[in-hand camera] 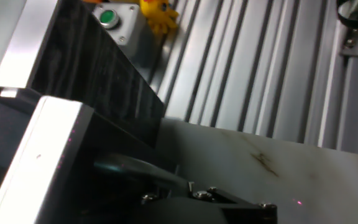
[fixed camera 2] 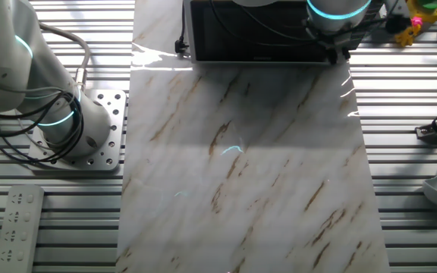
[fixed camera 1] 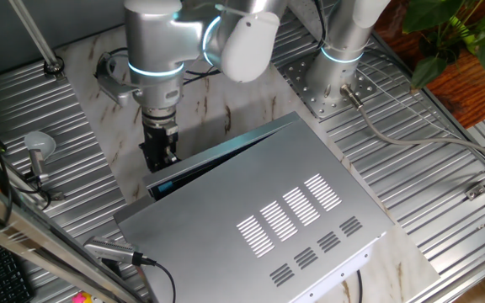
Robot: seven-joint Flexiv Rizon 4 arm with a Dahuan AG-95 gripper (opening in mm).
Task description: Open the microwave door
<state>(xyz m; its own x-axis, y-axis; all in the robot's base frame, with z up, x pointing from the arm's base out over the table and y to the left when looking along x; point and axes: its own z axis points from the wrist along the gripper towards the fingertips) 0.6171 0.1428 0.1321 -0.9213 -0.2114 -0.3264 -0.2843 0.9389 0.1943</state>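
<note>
The microwave [fixed camera 1: 276, 219] is a large silver box with ventilation slots on top, standing on a marble mat. Its black door [fixed camera 1: 217, 160] runs along the front and shows as a dark wedge, seemingly slightly ajar. In the other fixed view the door [fixed camera 2: 256, 30] is a black panel at the top edge. My gripper [fixed camera 1: 160, 158] points down at the door's free end, close against it, and also shows in the other fixed view [fixed camera 2: 332, 51]. In the hand view the glossy black door face [in-hand camera: 98, 81] is at the left, with my dark gripper [in-hand camera: 185, 193] at the bottom. Its finger gap is hidden in shadow.
The marble mat [fixed camera 2: 241, 167] extends in front of the door. A second arm's base [fixed camera 2: 59, 129] stands beside it, with a remote [fixed camera 2: 17, 227] nearby. A green-button box [in-hand camera: 110, 18] and a yellow toy [in-hand camera: 157, 12] lie past the door end. A ladle [fixed camera 1: 36, 147] lies on the ribbed table.
</note>
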